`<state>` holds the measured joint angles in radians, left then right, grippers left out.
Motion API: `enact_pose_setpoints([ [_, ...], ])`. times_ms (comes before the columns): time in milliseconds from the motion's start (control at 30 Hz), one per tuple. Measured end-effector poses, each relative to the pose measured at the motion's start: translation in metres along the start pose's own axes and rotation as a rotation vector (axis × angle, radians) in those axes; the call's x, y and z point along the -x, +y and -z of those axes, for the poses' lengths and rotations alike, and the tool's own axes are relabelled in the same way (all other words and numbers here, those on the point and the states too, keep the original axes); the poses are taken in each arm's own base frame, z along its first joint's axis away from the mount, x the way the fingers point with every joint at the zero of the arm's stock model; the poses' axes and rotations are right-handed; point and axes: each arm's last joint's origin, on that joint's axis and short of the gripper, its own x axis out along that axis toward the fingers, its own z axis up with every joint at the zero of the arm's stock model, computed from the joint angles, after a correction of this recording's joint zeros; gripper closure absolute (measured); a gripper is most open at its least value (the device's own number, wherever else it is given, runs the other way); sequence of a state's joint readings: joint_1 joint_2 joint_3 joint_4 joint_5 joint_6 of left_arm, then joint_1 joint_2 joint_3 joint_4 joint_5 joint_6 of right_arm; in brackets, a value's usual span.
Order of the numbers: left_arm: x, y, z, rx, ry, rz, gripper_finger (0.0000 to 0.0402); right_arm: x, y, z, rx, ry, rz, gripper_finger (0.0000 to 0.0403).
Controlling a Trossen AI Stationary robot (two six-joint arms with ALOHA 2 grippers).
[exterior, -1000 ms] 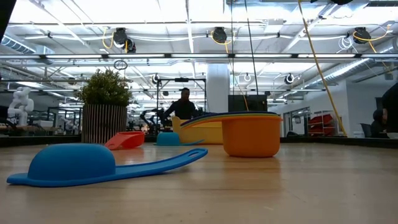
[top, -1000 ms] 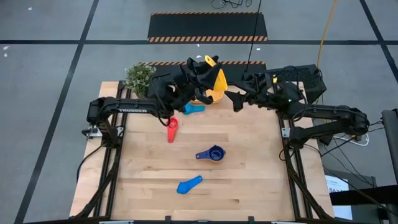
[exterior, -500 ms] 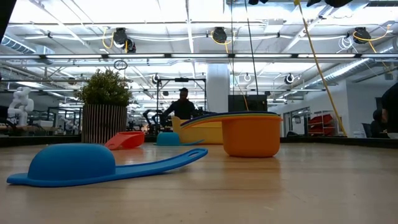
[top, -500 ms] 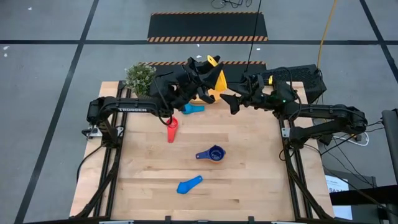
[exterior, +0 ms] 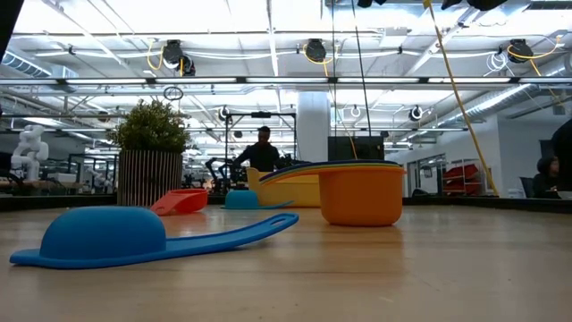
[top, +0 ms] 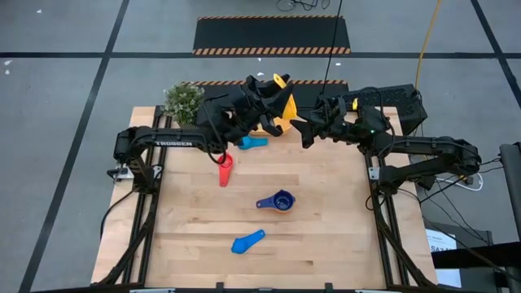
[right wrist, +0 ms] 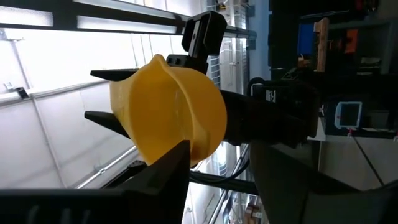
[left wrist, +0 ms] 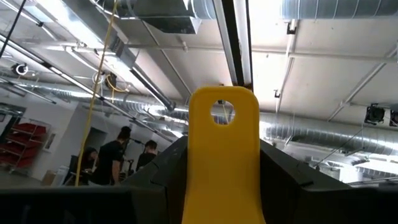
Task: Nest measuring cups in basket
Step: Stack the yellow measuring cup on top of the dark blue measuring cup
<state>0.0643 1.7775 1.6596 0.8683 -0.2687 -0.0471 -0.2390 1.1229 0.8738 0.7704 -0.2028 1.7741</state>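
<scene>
An industrial robotics lab: a wooden workbench (top: 326,228) on taped concrete floor (top: 65,49). Exposed ducts (left wrist: 311,134), ceiling strip lights (exterior: 268,80), a white humanoid robot (exterior: 29,148) and people (exterior: 262,152) fill the hall behind.

cups: 1 red (top: 225,169), 2 lt blue (top: 254,142) (top: 248,241), 1 stack (top: 278,200), 1 yel (top: 282,102).

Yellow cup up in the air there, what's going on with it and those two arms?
The left gripper holds the yellow measuring cup by its handle, raised near the table's far edge. The right gripper has just closed on it. Red, dark blue and two light blue cups lie on the table.
</scene>
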Motion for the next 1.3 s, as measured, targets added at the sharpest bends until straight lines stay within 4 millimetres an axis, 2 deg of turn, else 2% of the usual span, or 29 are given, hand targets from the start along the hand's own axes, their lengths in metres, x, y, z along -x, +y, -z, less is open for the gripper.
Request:
enact_pose_setpoints([
  [267,0.0,-0.0001,0.0006,-0.015,0.007,0.003,0.0245,0.0,-0.0014,-0.0009,-0.001,-0.024,0.011,0.0239],
  [400,0.0,-0.0002,0.0006,-0.02,0.006,0.008,0.0254,0.0001,-0.0013,-0.0013,0.0,-0.026,0.01,0.0239],
  [700,0.0,-0.0003,0.0006,-0.028,0.006,0.01,0.0244,0.0,-0.0013,-0.0013,0.004,-0.027,0.01,0.0254],
  [833,0.0,-0.0008,0.0006,-0.028,0.006,0.027,0.0255,0.0,-0.0013,-0.0014,0.005,-0.027,0.009,0.0253],
  [1133,0.0,-0.0012,0.0003,-0.027,0.005,0.042,0.0245,-0.0001,-0.0017,-0.0014,0.0,-0.027,0.013,0.0228],
  [1300,0.0,-0.0016,-0.0001,-0.029,0.003,0.056,0.0255,-0.0001,-0.0016,-0.0014,0.0,-0.027,0.011,0.0208],
])
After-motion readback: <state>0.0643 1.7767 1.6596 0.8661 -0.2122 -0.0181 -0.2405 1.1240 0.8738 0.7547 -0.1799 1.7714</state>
